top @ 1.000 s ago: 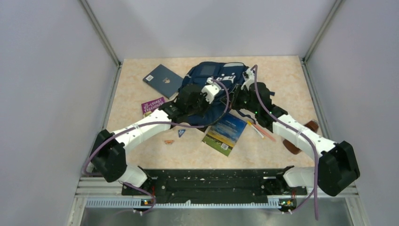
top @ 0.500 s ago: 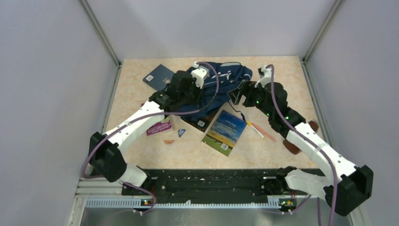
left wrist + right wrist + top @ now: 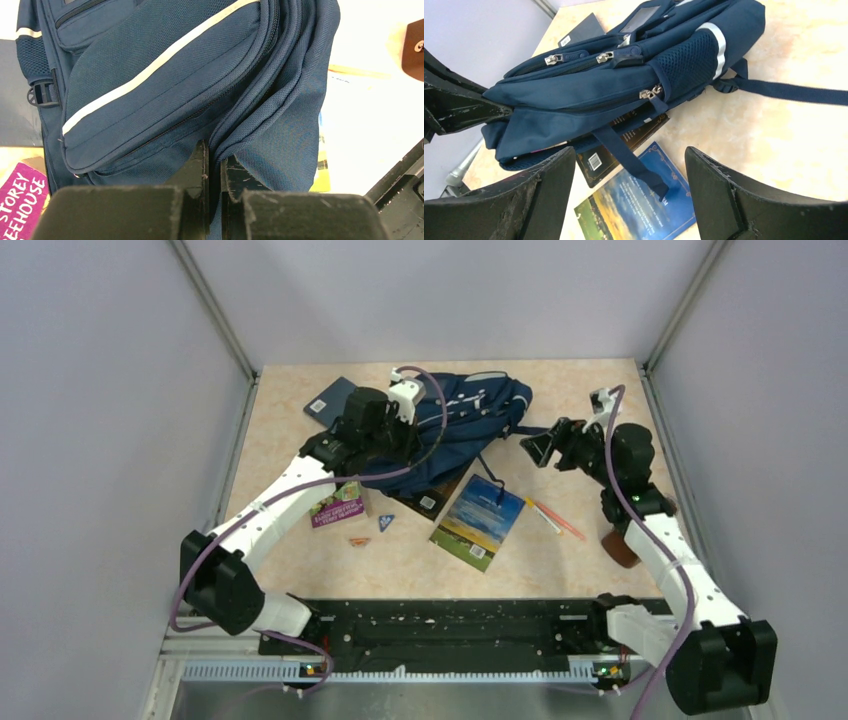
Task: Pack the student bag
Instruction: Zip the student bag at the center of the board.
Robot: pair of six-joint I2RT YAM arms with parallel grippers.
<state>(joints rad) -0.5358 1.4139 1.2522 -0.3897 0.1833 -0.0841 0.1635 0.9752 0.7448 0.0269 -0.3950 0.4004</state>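
Tabletop, beige, under student bag; lilac walls

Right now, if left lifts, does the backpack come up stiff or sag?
Probably sags: the student bag bunches in folds where the left gripper pinches it. Likely snags: a loose strap trails beside it, and a dark book lies under its edge.

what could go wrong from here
The left hand pinches only a thin fold of the student bag; lifting could let the fabric slip out. The bag partly covers a dark book, so dragging it may shove that book. The right hand is open, giving no support.
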